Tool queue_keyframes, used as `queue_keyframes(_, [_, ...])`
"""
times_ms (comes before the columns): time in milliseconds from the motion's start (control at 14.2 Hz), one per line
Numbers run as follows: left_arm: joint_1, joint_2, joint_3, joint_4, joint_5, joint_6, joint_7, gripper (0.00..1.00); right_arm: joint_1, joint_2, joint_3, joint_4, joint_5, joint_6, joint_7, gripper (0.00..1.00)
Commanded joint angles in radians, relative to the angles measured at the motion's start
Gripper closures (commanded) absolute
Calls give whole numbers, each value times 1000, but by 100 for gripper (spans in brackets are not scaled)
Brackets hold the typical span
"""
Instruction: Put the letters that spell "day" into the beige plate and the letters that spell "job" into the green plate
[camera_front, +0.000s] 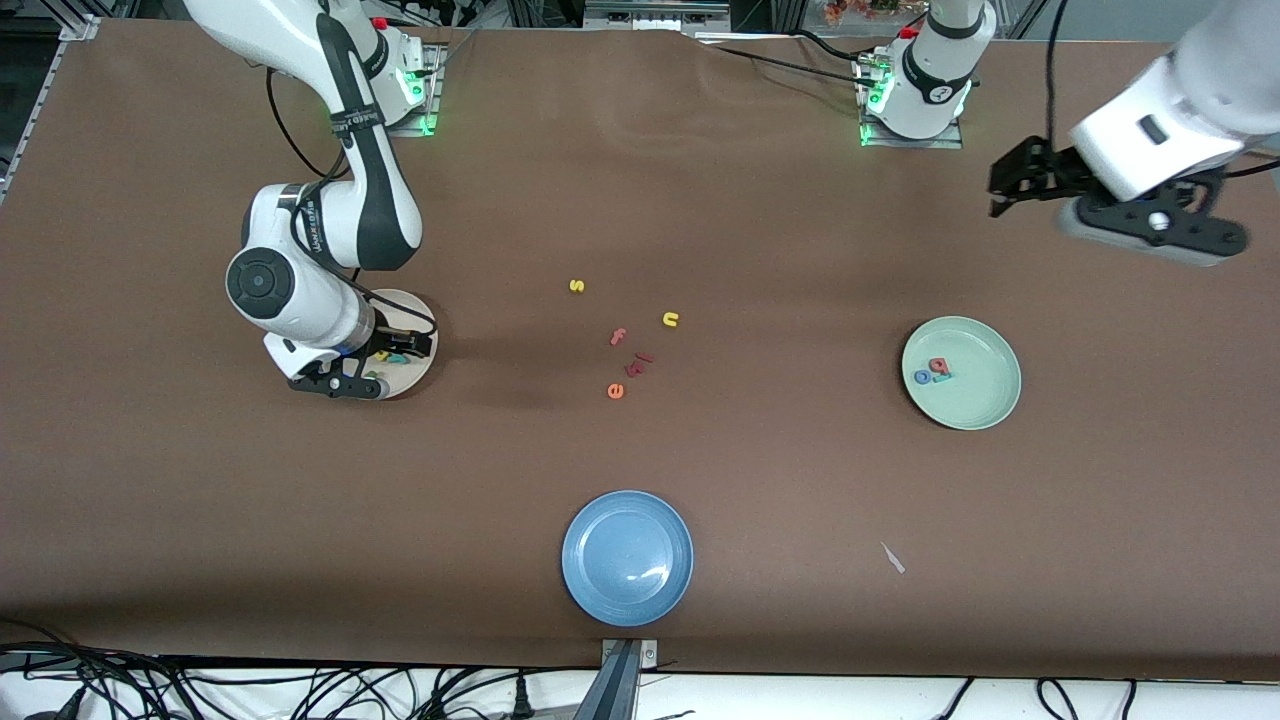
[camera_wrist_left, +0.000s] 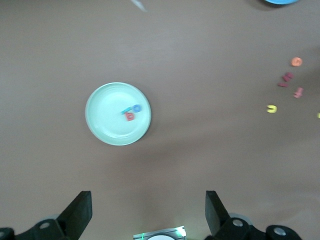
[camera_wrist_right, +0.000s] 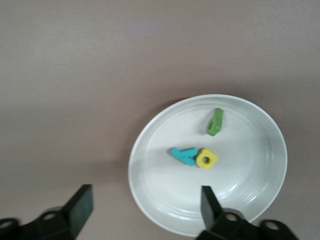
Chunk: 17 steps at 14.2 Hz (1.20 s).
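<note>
Yellow, teal, green letters (camera_wrist_right: 197, 152) in beige plate (camera_wrist_right: 165, 200) under open right gripper (camera_wrist_right: 142, 212).

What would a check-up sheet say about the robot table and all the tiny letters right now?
Surface: brown table, flat.
Job's things: beige plate holds a green letter, teal letter and yellow letter; green plate holds a blue ring, salmon-red letter and a teal piece.
Clutter: yellow "s", yellow "u", pink "f", dark red pieces, orange "e", blue plate, small pale scrap.
Grippers: right gripper open over the beige plate; left gripper open, moving high over the table.
Cables: black bundle along the table edge nearest the front camera.
Surroundings: metal frames and equipment behind the table, white floor in front.
</note>
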Motion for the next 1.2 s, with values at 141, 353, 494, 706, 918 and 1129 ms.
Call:
queue_keyframes(141, [-48, -82, 144, -184, -67, 220, 25, 0, 3, 11, 0, 51, 14, -59, 6, 0])
queue_keyframes(353, [-42, -166, 143, -273, -73, 230, 28, 0, 13, 6, -2, 69, 14, -65, 9, 0])
queue_keyframes(494, [-37, -179, 144, -292, -147, 231, 26, 0, 13, -8, 7, 72, 6, -71, 8, 0])
queue_keyframes(706, [-48, -173, 143, -286, -144, 225, 20, 0, -49, -93, 63, 61, -65, -86, 3, 0])
queue_keyframes(918, [-38, -157, 147, -272, -116, 225, 19, 0, -220, -149, 252, 63, -228, -115, 3, 0])
queue_keyframes(1129, [-34, -156, 150, -263, -69, 224, 22, 0, -368, -216, 373, 71, -285, -175, -29, 0])
